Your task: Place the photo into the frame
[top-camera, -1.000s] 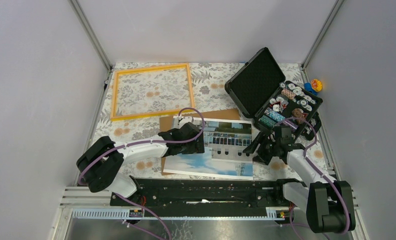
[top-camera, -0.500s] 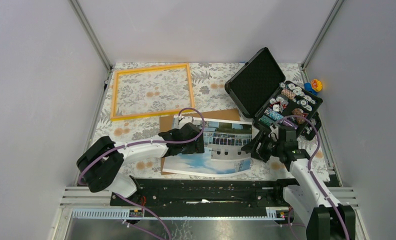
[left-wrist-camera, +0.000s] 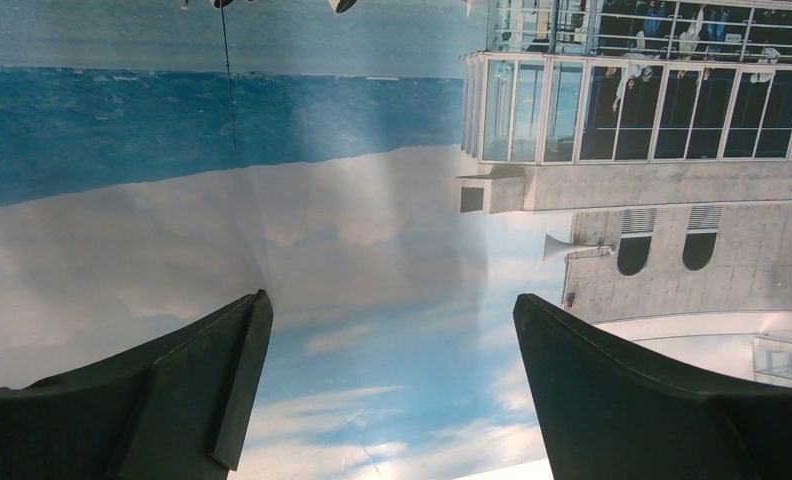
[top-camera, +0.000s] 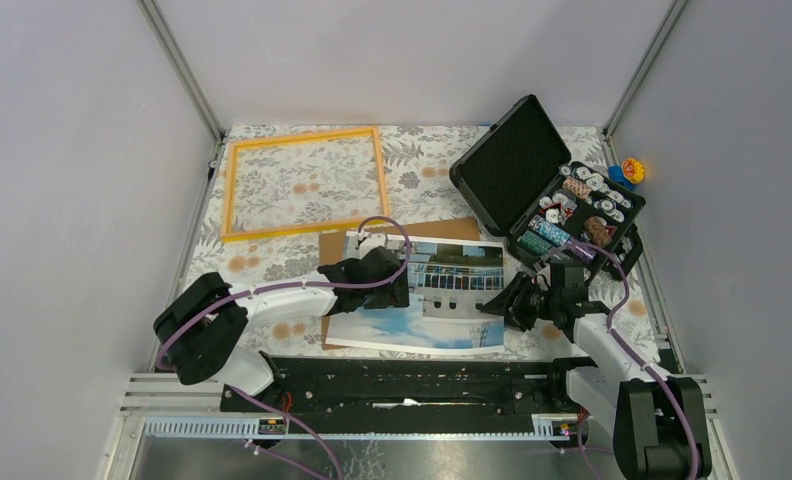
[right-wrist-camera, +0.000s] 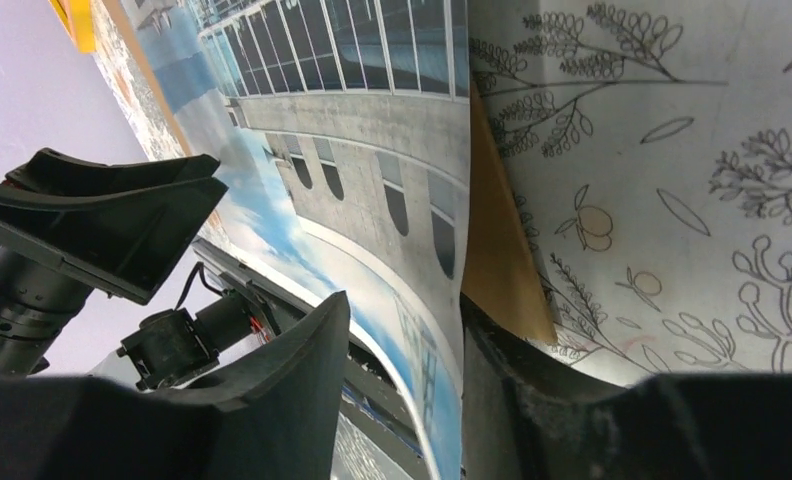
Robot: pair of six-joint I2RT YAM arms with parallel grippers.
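1. Near-right of the frame [top-camera: 303, 183], photo [top-camera: 442, 297] lies on a brown board [top-camera: 337, 243].
2. Left gripper [left-wrist-camera: 387, 375] spread wide over photo.
3. Right gripper [right-wrist-camera: 402, 385] straddles photo's right edge, narrow gap.

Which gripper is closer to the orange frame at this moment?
Left. The left gripper hovers open over the photo, just in front of the frame. The right gripper is at the photo's right edge, farther from the frame, fingers on either side of that edge.
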